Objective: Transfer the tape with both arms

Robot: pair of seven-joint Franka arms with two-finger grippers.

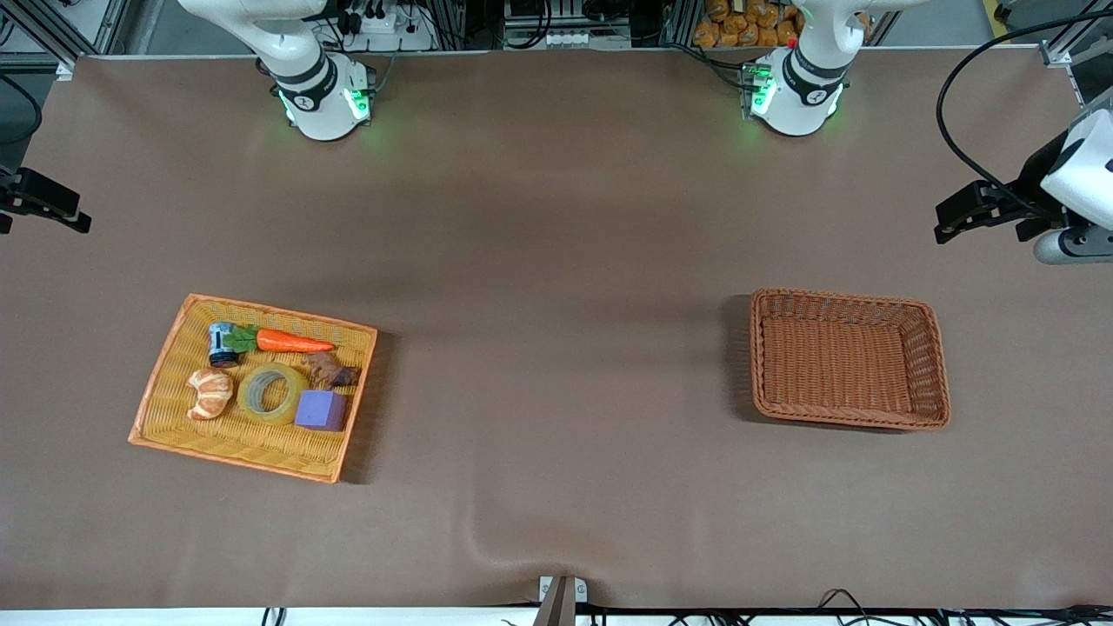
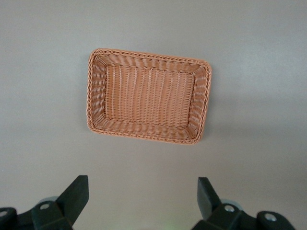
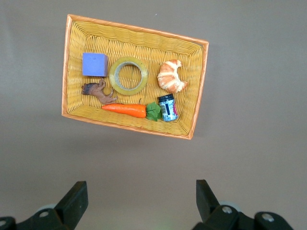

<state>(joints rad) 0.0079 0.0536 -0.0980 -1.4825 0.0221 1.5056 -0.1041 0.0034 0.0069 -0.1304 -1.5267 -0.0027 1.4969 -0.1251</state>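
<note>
1. While the front view shows both baskets at once, each wrist view shows only one: the right wrist view looks down on the yellow tray point(image 3: 136, 33), the left wrist view on the brown basket point(image 2: 148, 136).
2. Right gripper point(image 3: 139, 203): jaws spread wide, holding nothing, high over bare table beside the yellow tray; in the front view only part of it shows, at the frame's edge point(image 1: 35, 202).
3. Tape point(image 1: 272, 394) lies flat in the yellow tray point(image 1: 165, 382), its hole facing up, so its axis stands upright and no side points anywhere; it sits well below the right gripper.
4. Around the tape: croissant point(image 1: 209, 392) just beside it, purple block point(image 1: 321, 410) touching or nearly so, carrot point(image 1: 291, 341), small can point(image 1: 223, 344) and a brown figure point(image 1: 330, 371) farther from the front camera.
5. Brown basket point(image 1: 848, 304) sits toward the left arm's end.
6. Left gripper point(image 2: 143, 203): jaws wide apart, empty, high over table beside the brown basket; the front view shows it point(image 1: 978, 209) from the side.
</note>
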